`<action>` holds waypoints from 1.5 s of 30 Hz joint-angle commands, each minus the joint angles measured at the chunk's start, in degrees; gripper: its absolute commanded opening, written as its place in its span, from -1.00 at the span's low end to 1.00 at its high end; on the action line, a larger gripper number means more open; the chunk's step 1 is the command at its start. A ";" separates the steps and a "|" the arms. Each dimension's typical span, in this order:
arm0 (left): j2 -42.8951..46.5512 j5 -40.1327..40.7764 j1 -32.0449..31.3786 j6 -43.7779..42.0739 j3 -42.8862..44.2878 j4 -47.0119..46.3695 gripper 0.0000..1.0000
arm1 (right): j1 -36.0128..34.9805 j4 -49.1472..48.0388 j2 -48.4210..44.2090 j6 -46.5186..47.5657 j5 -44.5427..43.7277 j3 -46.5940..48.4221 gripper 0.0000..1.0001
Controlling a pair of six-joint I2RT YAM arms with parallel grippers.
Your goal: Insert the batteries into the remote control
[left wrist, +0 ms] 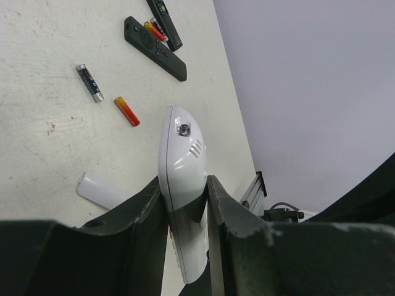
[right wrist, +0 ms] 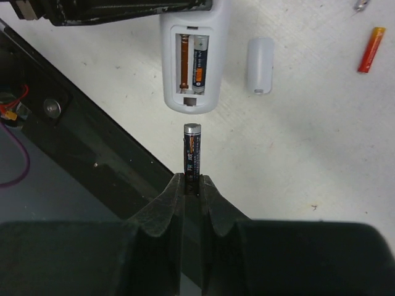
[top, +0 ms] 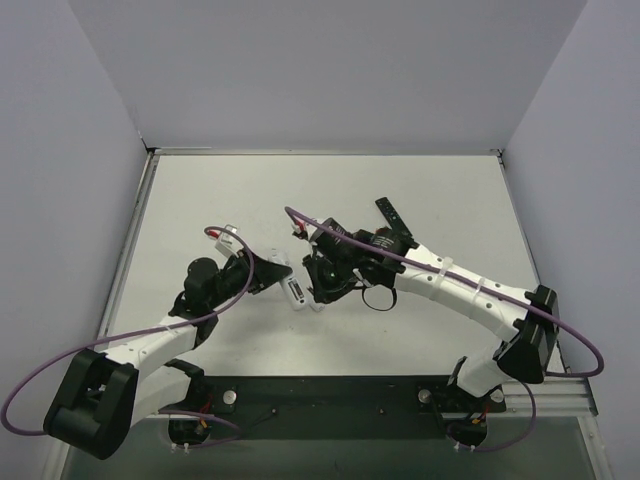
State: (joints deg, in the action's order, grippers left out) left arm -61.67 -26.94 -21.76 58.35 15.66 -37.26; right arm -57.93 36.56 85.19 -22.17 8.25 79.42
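Mid-counter, your left gripper (left wrist: pixel 184 186) clamps the white remote (left wrist: pixel 182 145); your right gripper (right wrist: pixel 192 180) pinches a dark battery (right wrist: pixel 192 148) near its open compartment (right wrist: pixel 191 61).

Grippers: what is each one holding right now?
Left gripper: closed on the white remote.
Right gripper: closed on a dark battery.

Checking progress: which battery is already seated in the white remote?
The dark cell lying inside the opened white remote; a second dark cell is pinched by the right gripper, a red cell lies on the table.
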 commanded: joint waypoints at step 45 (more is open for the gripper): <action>-1.17 6.81 -7.68 8.36 -2.39 -16.53 -1.00 | -2.19 6.07 10.26 1.78 -2.01 7.95 -1.00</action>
State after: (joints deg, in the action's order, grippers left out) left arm -62.85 -20.56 -28.97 66.04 12.71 -48.56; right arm -59.72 40.56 94.30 -20.49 6.55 85.54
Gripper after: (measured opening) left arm 0.362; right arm 0.056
